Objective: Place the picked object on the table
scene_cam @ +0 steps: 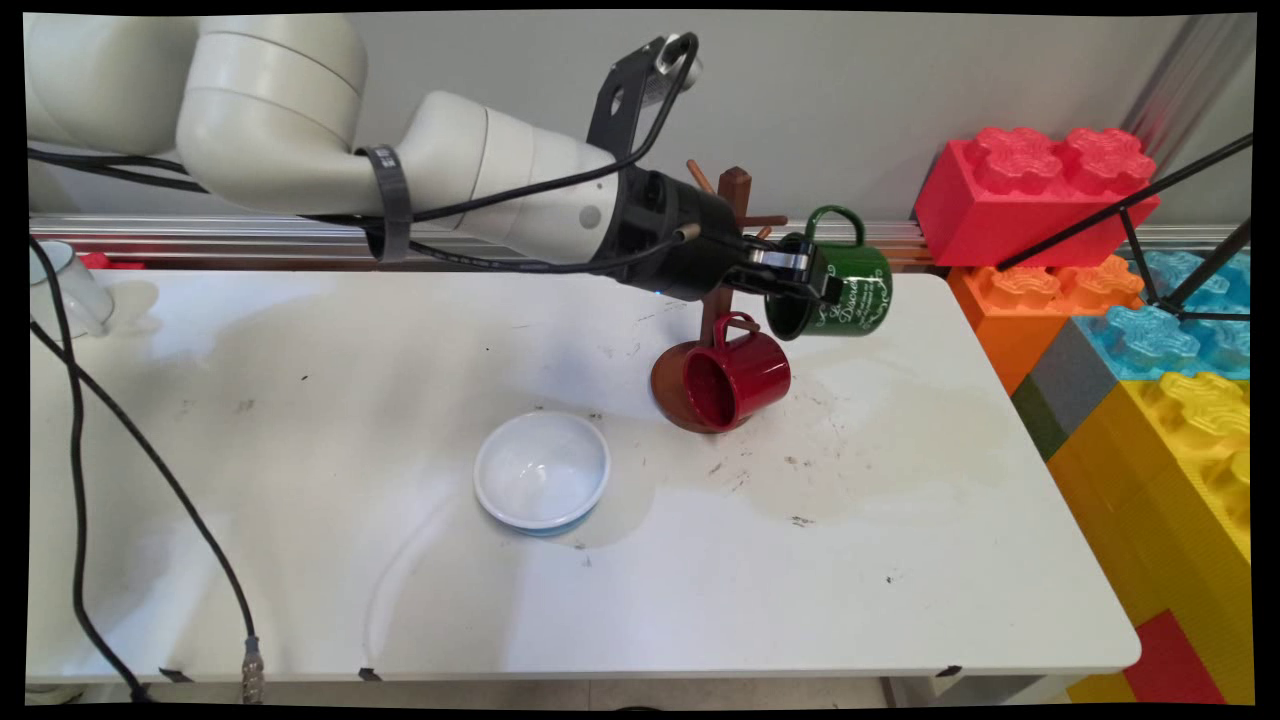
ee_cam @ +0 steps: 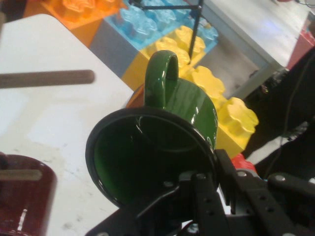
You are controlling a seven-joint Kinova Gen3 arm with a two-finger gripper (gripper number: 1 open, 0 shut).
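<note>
My gripper (scene_cam: 812, 281) is shut on the rim of a green mug (scene_cam: 840, 285) with white lettering, held in the air on its side, handle up, just right of a wooden mug tree (scene_cam: 735, 200). In the hand view the green mug (ee_cam: 182, 113) fills the middle, its mouth facing the camera, and one finger (ee_cam: 206, 196) reaches inside the rim while the other lies outside. A red mug (scene_cam: 745, 375) hangs by its handle on a low peg of the tree, over the round brown base (scene_cam: 668, 392). A bare peg (ee_cam: 47, 78) shows at the left of the hand view.
A white bowl (scene_cam: 541, 470) with a blue outside sits on the white table (scene_cam: 300, 400) left of the tree. Large toy bricks, red (scene_cam: 1030, 190), orange, blue and yellow (scene_cam: 1180, 450), stack along the right edge. A white cup (scene_cam: 70, 285) stands far left. Black cables (scene_cam: 75, 450) hang at the left.
</note>
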